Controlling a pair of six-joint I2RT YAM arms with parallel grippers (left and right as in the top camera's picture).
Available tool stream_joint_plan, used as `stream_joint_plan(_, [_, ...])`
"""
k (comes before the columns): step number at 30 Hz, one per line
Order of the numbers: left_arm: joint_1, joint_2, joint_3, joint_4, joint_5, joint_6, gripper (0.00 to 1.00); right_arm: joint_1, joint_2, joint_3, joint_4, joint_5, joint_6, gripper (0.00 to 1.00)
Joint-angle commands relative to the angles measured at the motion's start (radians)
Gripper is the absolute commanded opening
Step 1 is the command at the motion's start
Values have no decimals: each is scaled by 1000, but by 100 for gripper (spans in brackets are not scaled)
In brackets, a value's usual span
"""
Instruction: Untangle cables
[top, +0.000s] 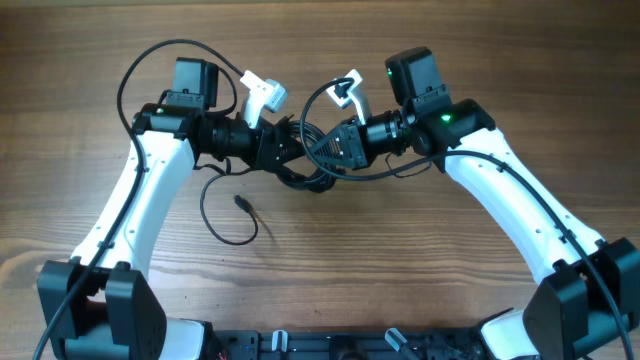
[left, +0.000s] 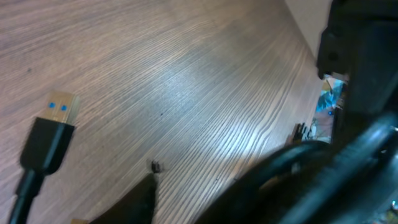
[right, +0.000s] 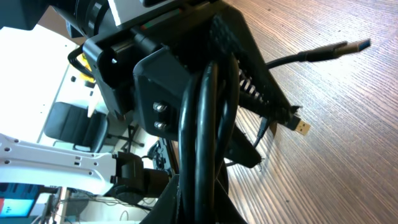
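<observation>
The thin black cables form a small tangle at the table's middle, between my two grippers. One loose strand loops down to the left and ends in a small plug. My left gripper is closing on the tangle from the left. My right gripper is shut on it from the right, with cable strands running between its jaws. In the left wrist view a black USB plug with a blue insert hangs free. The right wrist view shows a gold plug and another plug.
The wooden table lies all around. The arms' own thicker black wires arch over the left arm and beside the right arm. White camera mounts stand above the grippers. The arm bases sit at the front corners.
</observation>
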Motion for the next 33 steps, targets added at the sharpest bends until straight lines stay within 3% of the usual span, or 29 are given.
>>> stream_joint_plan(1, [3,-3,3,26,7,7,27,4,-5,15,4,-64,2,4])
stream_joint_plan(9, [59,-3,3,40,3,-50,18,3,-5,15,-54,54,5,6])
stream_joint_plan(11, [60,-3,3,43,2,-71,11,3,-5,15,-47,79,31,20])
stream_joint_plan(14, [60,-3,3,53,-3,-122,4,3,-5,15,-39,160,109,58])
stream_joint_plan(16, [60,-3,3,85,-66,-251,4,3,-5,15,-27,213,188,78])
stream_joint_plan(17, [60,-3,3,100,-117,-333,4,4,-5,15,-20,228,217,82])
stream_joint_plan(20, [60,-3,3,128,-235,-526,4,4,-5,15,3,245,277,85])
stream_joint_plan(24, [60,-3,3,151,-271,-695,4,4,-5,15,25,266,377,85])
stream_joint_plan(29, [59,-3,3,160,-271,-807,4,4,-5,15,8,424,541,84])
stream_joint_plan(33, [59,-3,3,156,-251,-817,4,4,-5,15,16,425,541,83])
